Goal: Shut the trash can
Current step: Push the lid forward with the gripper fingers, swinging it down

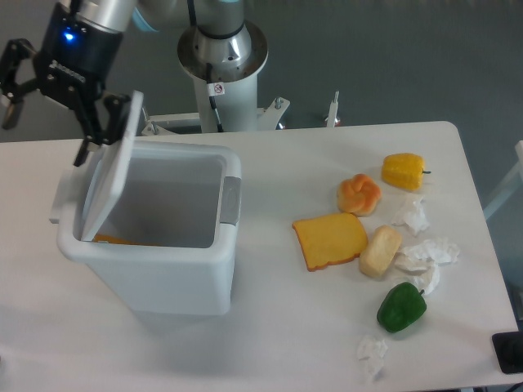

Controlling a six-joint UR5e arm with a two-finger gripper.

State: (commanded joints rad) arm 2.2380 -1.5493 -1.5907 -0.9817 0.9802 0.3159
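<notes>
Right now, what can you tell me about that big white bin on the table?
The trash can is a large white rectangular bin that looks like plastic, standing upright on the table's left side. Its flat white lid, hinged on the left, is partly raised and tilting inward. A grey tab sits on the right rim. Something orange lies inside. The gripper's open jaws are at the lid's top edge; contact is unclear.

My arm (155, 12) is running off the top edge, and the front rim is hiding most of an orange item (122, 240) inside the trash can (176, 273).
</notes>
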